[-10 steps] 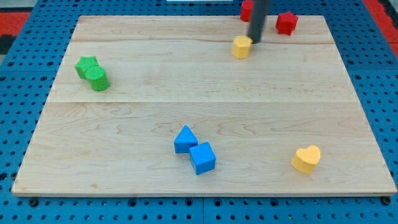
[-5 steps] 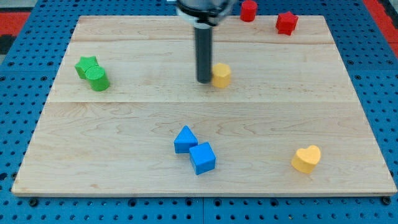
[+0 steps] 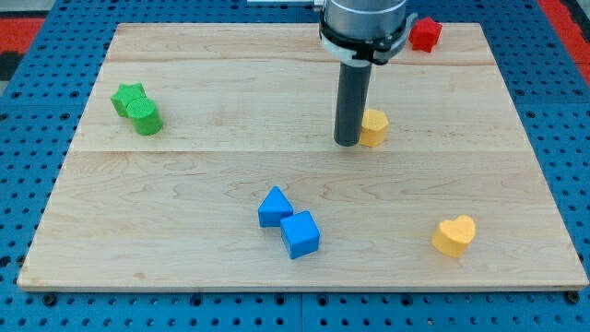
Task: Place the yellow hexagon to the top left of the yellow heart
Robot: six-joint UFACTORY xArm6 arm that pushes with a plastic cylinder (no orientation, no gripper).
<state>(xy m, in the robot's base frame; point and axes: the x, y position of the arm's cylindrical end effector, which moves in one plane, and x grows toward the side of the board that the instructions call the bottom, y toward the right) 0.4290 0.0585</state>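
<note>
While my tip (image 3: 348, 143) touches the yellow hexagon's (image 3: 374, 127) left side, fingerless, gripping nothing, the block sits well up-left of the yellow heart (image 3: 454, 235); an off-centre push could slide it astray.

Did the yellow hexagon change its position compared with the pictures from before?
Yes. The yellow hexagon has moved toward the view's bottom and slightly right, away from the red block and closer to the yellow heart. My tip sits against its left side.
</note>
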